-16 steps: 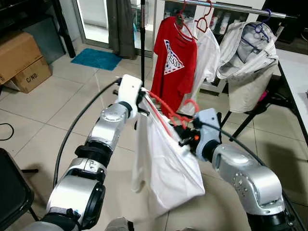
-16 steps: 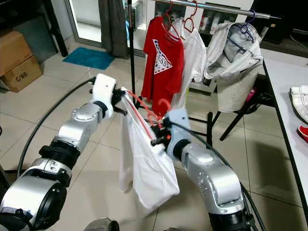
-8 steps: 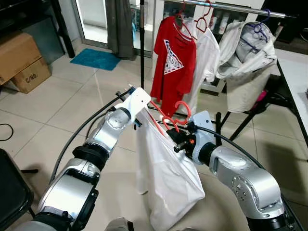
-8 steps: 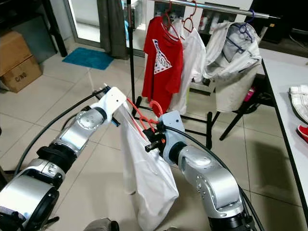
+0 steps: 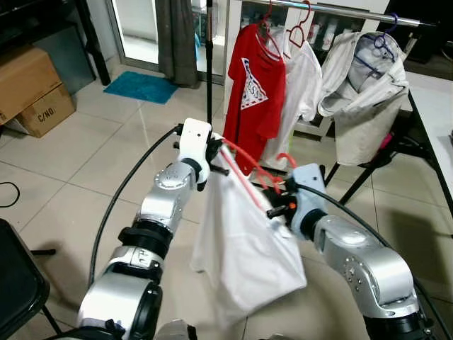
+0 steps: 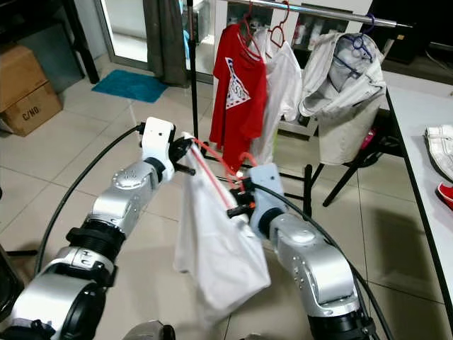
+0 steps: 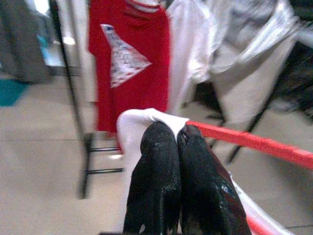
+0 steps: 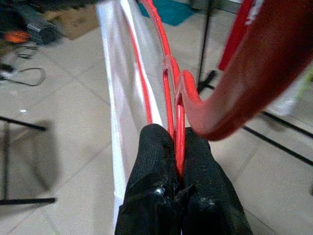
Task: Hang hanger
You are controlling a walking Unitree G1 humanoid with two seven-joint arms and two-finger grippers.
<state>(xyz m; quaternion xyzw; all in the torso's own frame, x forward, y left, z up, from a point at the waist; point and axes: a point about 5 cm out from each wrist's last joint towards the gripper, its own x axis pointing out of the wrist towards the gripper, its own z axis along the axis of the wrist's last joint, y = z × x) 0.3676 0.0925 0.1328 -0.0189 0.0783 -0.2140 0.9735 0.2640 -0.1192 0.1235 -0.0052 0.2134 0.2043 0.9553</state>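
A red plastic hanger point(image 5: 244, 172) carries a white shirt point(image 5: 241, 255) that hangs in the air between my arms. My left gripper point(image 7: 177, 134) is shut on the hanger's end and the shirt's shoulder point(image 7: 146, 120). My right gripper point(image 8: 175, 142) is shut on the hanger's neck point(image 8: 175, 105), just below its hook point(image 5: 285, 157). Ahead stands a clothes rack with a metal rail point(image 5: 340, 12). On it hang a red T-shirt point(image 5: 257, 88), a white shirt point(image 5: 304, 78) and a pale jacket point(image 5: 364, 92).
The rack's black pole point(image 5: 209, 64) and legs point(image 5: 368, 177) stand on the tiled floor. Cardboard boxes point(image 5: 28, 88) sit far left, near a blue mat point(image 5: 141, 86). A white table edge point(image 6: 425, 134) runs along the right. A black chair point(image 5: 18, 290) is near left.
The left gripper has shifted slightly, still holding the hanger's end. The shirt has swung, its lower part billowing toward the right. The right gripper shifted slightly right.
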